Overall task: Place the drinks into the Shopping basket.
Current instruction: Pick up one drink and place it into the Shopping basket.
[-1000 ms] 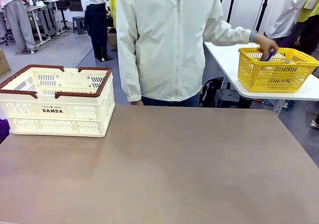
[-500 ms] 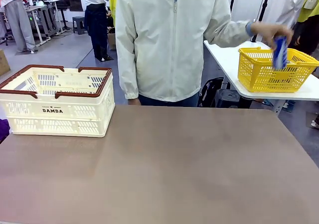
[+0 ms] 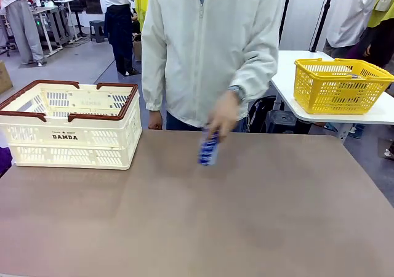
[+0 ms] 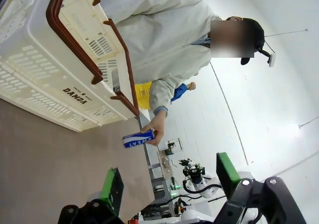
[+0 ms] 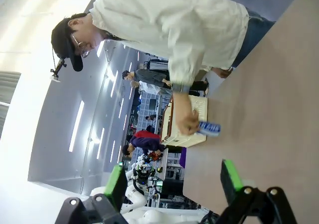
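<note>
The broad brown rectangular surface (image 3: 246, 215) spans the front view. On its far left corner stands the large cream-white slotted plastic Shopping basket (image 3: 74, 135) with a dark red-brown rim, its "DAMDA" mark facing the camera. Behind the far edge a person in a pale zip jacket (image 3: 209, 43) leans over the middle. The front view also takes in a white side table (image 3: 289, 74) at the right, carrying a yellow mesh basket (image 3: 338, 86). The person's hand (image 3: 223, 114) holds a small blue drink can (image 3: 208, 149) low over the surface near its far edge, to the right of the Shopping basket and apart from it. Here the can is blurred, and whether it touches the surface cannot be told. The left wrist view shows the crate (image 4: 45, 79) close up and the can (image 4: 138, 138) sharply, blue with white lettering, pinched at one end by the person's hand (image 4: 158, 133). The right wrist view sets the can (image 5: 209, 128) just in front of the crate (image 5: 199, 104). The left robot hand (image 4: 169, 181) has its green-padded fingers spread wide with nothing between them, and the right robot hand (image 5: 173, 181) is spread just as wide and holds nothing.
</note>
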`<state>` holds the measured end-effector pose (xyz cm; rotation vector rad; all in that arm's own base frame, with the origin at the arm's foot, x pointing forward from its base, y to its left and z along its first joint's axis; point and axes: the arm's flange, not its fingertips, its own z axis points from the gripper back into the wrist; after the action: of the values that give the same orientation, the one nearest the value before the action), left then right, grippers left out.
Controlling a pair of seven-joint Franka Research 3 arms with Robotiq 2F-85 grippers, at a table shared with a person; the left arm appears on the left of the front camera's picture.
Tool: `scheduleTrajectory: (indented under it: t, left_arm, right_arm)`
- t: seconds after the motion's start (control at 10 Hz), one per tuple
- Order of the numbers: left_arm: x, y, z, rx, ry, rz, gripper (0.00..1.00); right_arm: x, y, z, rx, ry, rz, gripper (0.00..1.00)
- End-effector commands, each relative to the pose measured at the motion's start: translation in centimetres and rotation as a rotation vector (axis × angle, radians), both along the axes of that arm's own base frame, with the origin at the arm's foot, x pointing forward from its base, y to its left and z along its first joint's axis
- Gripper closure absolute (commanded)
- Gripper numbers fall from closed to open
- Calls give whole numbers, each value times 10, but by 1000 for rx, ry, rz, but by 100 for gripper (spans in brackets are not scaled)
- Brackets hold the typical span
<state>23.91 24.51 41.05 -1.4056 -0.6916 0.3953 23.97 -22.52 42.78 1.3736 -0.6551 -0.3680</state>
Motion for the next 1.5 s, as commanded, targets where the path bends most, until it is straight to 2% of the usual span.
scheduleTrajectory:
  t: [0.0, 1.4]
  left_arm:
    - [-3, 0, 3, -6, 6, -10, 0]
    - [-3, 0, 3, -6, 6, -10, 0]
  right_arm:
    - [-1, -2, 4, -11, -7, 14, 0]
    - [-1, -2, 4, -11, -7, 14, 0]
